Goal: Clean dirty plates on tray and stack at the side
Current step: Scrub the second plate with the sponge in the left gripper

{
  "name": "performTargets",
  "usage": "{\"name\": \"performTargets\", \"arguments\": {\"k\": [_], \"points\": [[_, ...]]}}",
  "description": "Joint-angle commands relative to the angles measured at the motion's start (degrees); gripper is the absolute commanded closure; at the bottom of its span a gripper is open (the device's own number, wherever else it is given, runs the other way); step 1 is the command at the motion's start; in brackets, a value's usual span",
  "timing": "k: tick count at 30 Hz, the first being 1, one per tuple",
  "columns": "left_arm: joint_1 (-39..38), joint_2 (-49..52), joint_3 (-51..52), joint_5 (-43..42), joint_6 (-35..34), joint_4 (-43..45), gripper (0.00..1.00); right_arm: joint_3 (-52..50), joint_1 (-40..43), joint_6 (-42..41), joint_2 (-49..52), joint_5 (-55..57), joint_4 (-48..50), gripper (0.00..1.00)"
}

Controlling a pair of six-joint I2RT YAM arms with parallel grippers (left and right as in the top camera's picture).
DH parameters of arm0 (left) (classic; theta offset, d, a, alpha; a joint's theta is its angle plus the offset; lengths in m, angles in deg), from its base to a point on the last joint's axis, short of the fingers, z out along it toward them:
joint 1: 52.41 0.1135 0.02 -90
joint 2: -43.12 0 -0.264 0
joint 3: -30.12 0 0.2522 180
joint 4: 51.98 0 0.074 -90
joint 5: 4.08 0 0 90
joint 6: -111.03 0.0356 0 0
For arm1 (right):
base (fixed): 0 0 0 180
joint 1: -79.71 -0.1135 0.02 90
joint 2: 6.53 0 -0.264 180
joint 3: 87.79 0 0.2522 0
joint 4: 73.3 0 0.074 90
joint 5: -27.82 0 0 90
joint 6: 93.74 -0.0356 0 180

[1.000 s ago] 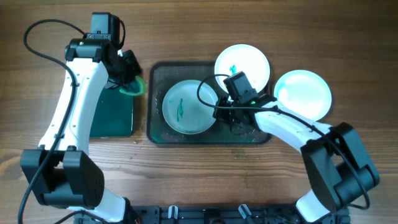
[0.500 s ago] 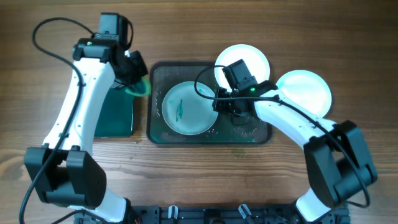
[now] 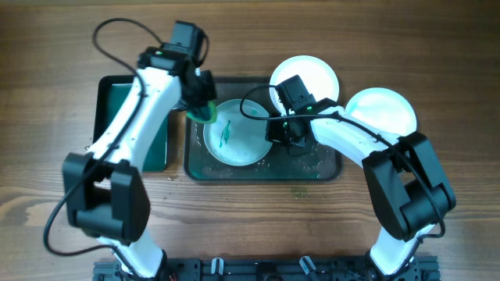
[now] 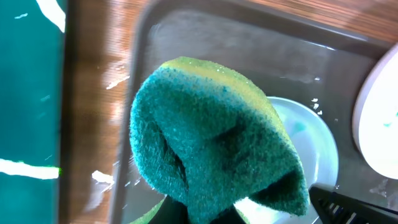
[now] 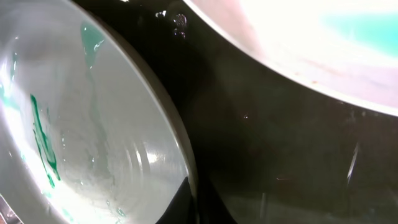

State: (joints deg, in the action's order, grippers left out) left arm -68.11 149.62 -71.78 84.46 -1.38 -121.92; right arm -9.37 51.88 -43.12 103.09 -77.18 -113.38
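Pinching a folded green-and-yellow sponge tight in the left gripper, and hovering it just over the upper-left rim of the round white shallow plate with teal-green smears. Resting that plate inside the large dark grey rounded-corner tray, toward its left half. Clamping the plate's right rim with the right gripper, fingers straddling the edge in the right wrist view, apparently steadying it for scrubbing. Showing the main teal streak a little inward from the sponge, toward the plate's middle and the robot's side, its long axis running roughly away from the robot. Probably calling for a short inward, downward move by the left arm, the only one carrying the sponge and the nearer to the smear. Leaning a second white plate, faintly marked, over the tray's far right corner, just beside the right gripper. Sitting a third white plate on the wooden table, right of the tray, well apart from the sponge.
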Motion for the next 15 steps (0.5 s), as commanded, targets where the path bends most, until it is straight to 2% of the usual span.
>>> {"name": "performTargets", "arguments": {"k": [1,10,15], "points": [[-3.74,4.72,-0.70,-0.70,2.73,1.33,0.96,1.11,0.39,-0.17,1.18,-1.16,0.17,0.96],[-7.45,16.22,-0.68,-0.68,4.24,1.09,0.96,1.11,0.39,0.39,1.18,-1.38,0.26,0.96],[-7.56,18.03,0.24,-1.46,5.29,0.66,0.96,1.11,0.39,0.39,1.18,-1.38,0.33,0.96]]}}
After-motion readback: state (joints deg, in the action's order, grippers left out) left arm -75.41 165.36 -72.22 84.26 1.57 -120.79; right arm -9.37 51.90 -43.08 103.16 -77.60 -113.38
